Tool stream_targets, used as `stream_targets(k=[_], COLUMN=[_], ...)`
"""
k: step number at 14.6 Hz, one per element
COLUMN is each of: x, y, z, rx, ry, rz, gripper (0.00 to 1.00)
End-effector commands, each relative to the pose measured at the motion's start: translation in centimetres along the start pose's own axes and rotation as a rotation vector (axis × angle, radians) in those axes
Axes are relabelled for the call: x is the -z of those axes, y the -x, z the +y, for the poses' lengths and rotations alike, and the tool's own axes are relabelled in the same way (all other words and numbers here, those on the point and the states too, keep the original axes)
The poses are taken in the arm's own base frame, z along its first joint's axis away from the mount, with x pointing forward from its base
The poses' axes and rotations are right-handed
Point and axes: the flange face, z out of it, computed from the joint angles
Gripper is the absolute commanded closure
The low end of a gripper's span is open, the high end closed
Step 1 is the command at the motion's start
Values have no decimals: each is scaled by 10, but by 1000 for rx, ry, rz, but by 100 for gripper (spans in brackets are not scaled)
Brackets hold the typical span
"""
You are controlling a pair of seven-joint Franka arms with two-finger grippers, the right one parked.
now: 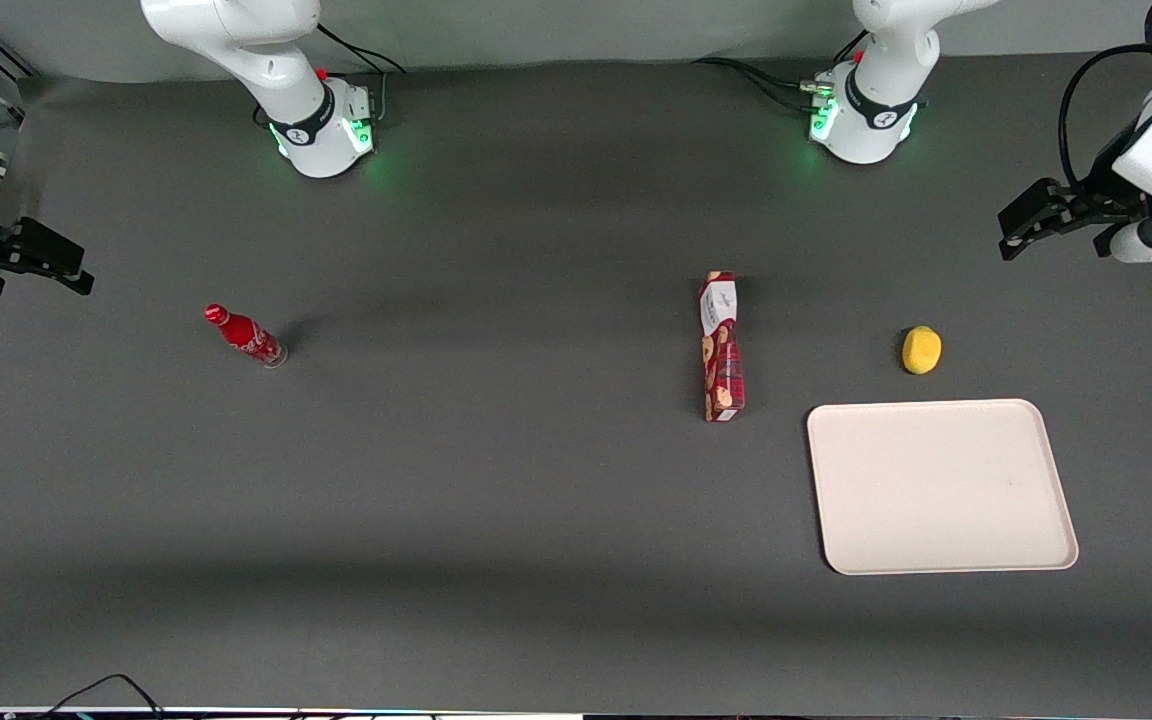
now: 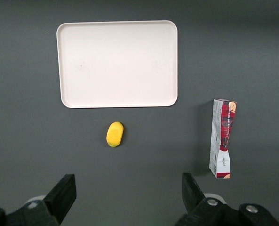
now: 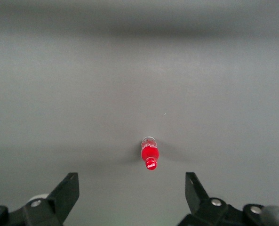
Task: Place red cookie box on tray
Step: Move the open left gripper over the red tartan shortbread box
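The red cookie box [image 1: 721, 348] lies on the dark table, a long tartan carton with its white label end pointing away from the front camera; it also shows in the left wrist view [image 2: 222, 138]. The cream-beige tray [image 1: 941, 486] lies flat, nearer the front camera than the box and toward the working arm's end; it also shows in the left wrist view [image 2: 117, 63] and holds nothing. My left gripper [image 1: 1021, 232] hangs high above the table at the working arm's end, farther from the front camera than the tray. Its fingers [image 2: 63, 194] are spread wide with nothing between them.
A yellow lemon-like object [image 1: 921, 350] sits between the tray and my gripper, also in the left wrist view [image 2: 115, 134]. A small red bottle [image 1: 244, 335] stands toward the parked arm's end, seen in the right wrist view [image 3: 150, 155].
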Motion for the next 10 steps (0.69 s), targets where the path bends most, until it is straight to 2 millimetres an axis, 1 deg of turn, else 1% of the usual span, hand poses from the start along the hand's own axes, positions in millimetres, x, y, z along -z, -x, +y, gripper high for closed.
stream_targets(k=[1, 3, 5, 6, 7, 9, 10], x=[-4, -10, -19, -27, -38, -68, -86], y=[1, -3, -6, -6, -1, 9, 16], z=[2, 4, 12, 30, 54, 105, 137], rx=[-20, -23, -31, -62, -80, -17, -16], ry=[9, 13, 30, 42, 67, 78, 70], rz=[-6, -8, -28, -52, -79, -112, -110], gripper=[0, 0, 0, 0, 0, 0, 0])
